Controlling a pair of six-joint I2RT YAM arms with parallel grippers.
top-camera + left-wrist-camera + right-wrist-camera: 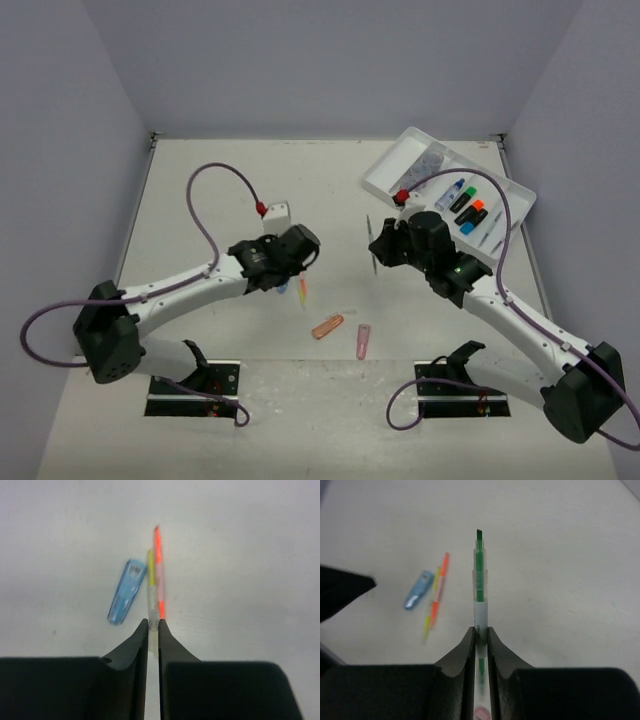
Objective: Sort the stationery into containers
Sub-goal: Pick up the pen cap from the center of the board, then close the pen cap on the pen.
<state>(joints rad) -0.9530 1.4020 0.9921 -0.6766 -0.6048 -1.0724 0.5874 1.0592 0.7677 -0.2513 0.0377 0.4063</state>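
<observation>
My left gripper (pixel 153 626) is above the table, shut on the clear end of a thin yellow pen (pixel 150 572). A thin orange pen (pixel 159 565) lies right beside the yellow one, and a blue capsule (pixel 126 591) lies to their left. My right gripper (pixel 480 630) is shut on a thin green pen (pixel 479 575), held above the table left of the white divided tray (pixel 385 178). Black highlighters (pixel 470 210) lie in the tray. In the top view the left gripper (pixel 290 275) leaves most of the yellow pen in view.
An orange capsule (pixel 327 327) and a pink capsule (pixel 363 341) lie on the table between the arm bases. A small white camera sits on the left gripper. Cables loop over both arms. Grey walls close in the table.
</observation>
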